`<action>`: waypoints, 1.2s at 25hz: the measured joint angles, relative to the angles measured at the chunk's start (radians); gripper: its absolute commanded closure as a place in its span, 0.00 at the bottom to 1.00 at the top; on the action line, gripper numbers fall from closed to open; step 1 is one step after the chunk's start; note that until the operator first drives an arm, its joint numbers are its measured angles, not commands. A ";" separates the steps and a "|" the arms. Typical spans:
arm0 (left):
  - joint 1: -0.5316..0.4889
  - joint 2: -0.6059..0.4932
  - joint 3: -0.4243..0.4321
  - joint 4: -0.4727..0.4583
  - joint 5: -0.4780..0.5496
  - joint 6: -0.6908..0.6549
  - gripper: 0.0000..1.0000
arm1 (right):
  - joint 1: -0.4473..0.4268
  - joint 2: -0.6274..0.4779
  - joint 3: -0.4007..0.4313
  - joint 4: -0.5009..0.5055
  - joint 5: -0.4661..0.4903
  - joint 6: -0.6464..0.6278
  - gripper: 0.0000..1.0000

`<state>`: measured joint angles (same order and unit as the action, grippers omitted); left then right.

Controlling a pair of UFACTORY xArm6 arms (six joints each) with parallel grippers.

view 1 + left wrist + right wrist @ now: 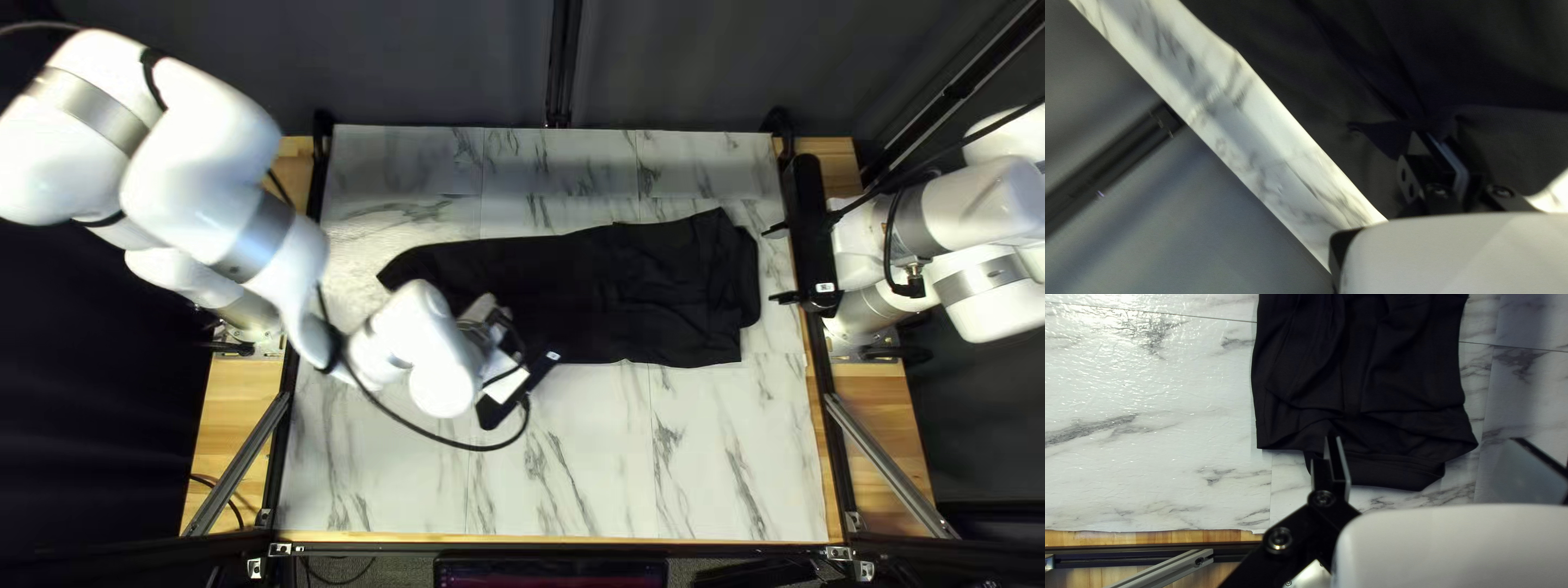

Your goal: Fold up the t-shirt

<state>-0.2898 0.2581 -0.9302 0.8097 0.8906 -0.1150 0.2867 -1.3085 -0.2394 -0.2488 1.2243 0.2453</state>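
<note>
The black t-shirt [653,294] lies as a long folded strip across the table, one end beneath my left arm. My left gripper [517,392] is by the shirt's near left side in the top left view, its fingers hidden there. The left wrist view shows my left gripper [1436,140] shut on the t-shirt [1372,60], with folds running from its fingertips. My right gripper [777,262] stands open off the shirt's right end. In the right wrist view my right gripper [1429,446] has its fingers wide apart above the t-shirt's end [1372,375], not holding it.
The marble-patterned table top [610,468] shows in front of and behind the shirt. A cable [435,438] loops from my left arm over the table. Metal rails [887,463] run beside the table, and a dark curtain [697,65] hangs behind it.
</note>
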 measured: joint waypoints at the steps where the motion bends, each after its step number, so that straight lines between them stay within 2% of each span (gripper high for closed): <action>1: 0.013 0.021 -0.011 0.002 -0.022 0.020 0.00 | 0.000 0.000 0.000 0.000 0.000 0.000 0.00; 6: 0.020 0.001 0.025 -0.015 -0.054 0.052 0.00 | 0.000 0.000 0.000 0.000 0.000 0.000 0.00; 10: -0.004 -0.091 0.102 -0.032 -0.037 0.032 0.00 | 0.000 0.000 0.000 0.000 0.000 0.000 0.00; 15: -0.054 -0.249 0.238 -0.055 0.011 -0.043 0.00 | 0.000 0.000 0.000 0.000 0.000 0.000 0.00; 21: -0.094 -0.440 0.472 -0.079 0.011 -0.219 0.00 | 0.000 0.000 0.000 0.000 0.000 0.000 0.00; 25: -0.118 -0.495 0.559 -0.095 -0.001 -0.352 0.00 | 0.000 0.000 0.000 0.000 0.000 0.000 0.00; 30: -0.117 -0.520 0.616 -0.105 -0.013 -0.470 0.00 | 0.000 0.000 0.000 0.000 0.000 0.000 0.00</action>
<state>-0.4073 -0.2623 -0.3145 0.7044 0.8773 -0.5853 0.2867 -1.3085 -0.2394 -0.2488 1.2243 0.2453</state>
